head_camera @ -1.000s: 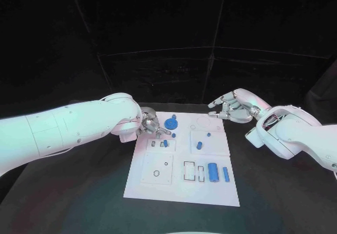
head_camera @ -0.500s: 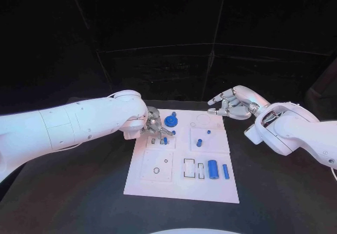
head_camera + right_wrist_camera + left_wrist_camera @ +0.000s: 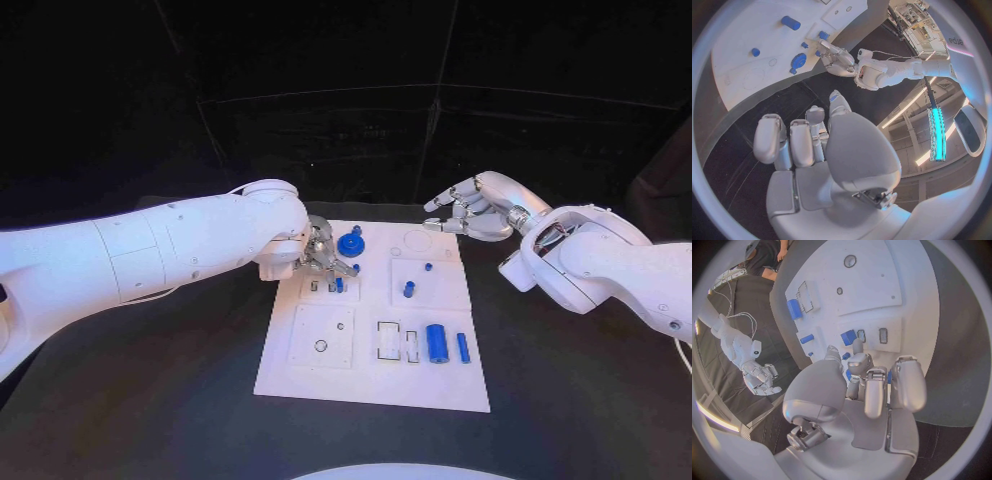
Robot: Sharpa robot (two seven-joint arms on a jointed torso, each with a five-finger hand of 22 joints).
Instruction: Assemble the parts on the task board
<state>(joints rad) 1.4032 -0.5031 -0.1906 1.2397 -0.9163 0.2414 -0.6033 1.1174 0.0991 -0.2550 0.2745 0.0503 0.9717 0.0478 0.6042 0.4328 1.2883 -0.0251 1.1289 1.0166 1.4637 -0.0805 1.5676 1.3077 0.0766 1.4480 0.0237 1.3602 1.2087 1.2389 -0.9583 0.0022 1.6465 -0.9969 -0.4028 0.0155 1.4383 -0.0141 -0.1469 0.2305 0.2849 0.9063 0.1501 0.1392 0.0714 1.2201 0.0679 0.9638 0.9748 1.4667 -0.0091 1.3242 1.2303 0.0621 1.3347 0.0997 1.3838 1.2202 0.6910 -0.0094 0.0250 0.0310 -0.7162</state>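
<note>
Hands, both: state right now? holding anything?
Left hand: over the task board by the small blue parts; a grip cannot be told.
Right hand: open, holding nothing, beyond the board's far edge.

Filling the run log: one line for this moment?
left hand: over task board, grip unclear | right hand: open, beyond board | blue gear: on board

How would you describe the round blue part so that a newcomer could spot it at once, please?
Start at the white board in the middle of the black table. Go to its far edge, beside the left hand. The round blue part is a knobbed disc; its neighbours are slim pegs.
</note>
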